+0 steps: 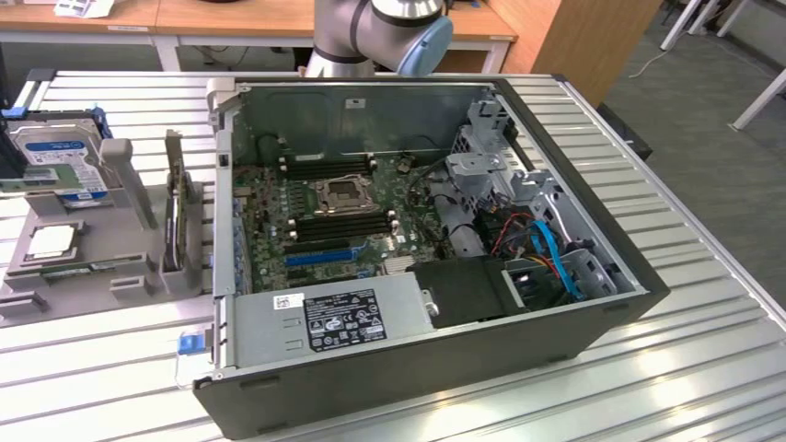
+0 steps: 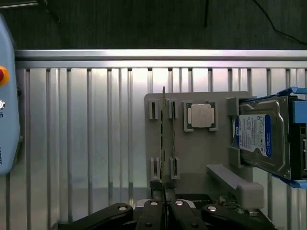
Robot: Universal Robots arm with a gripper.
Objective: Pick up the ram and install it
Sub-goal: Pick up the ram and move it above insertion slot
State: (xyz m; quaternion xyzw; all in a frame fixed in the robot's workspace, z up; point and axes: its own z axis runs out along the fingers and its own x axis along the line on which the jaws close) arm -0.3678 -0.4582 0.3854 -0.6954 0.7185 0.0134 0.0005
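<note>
The ram [image 2: 164, 139] is a thin green stick standing on edge in the slots of a grey fixture [image 2: 201, 153]. In the exterior view the ram [image 1: 84, 268] sits low at the front of that fixture [image 1: 74, 276], to the left of the open computer case [image 1: 430, 276]. My gripper [image 2: 164, 208] has its fingertips apart, with the near end of another such stick between them. The arm [image 1: 381, 28] rises behind the case. Black memory slots [image 1: 344, 226] lie beside the processor socket on the motherboard.
The fixture also holds a silver processor chip [image 2: 200, 116] and a hard drive [image 2: 261, 136] with a blue-white label. A control pendant [image 2: 7, 96] with a red button lies on the ribbed metal table [image 2: 86, 143]. Inside the case are a power supply [image 1: 331, 318] and cables [image 1: 553, 258].
</note>
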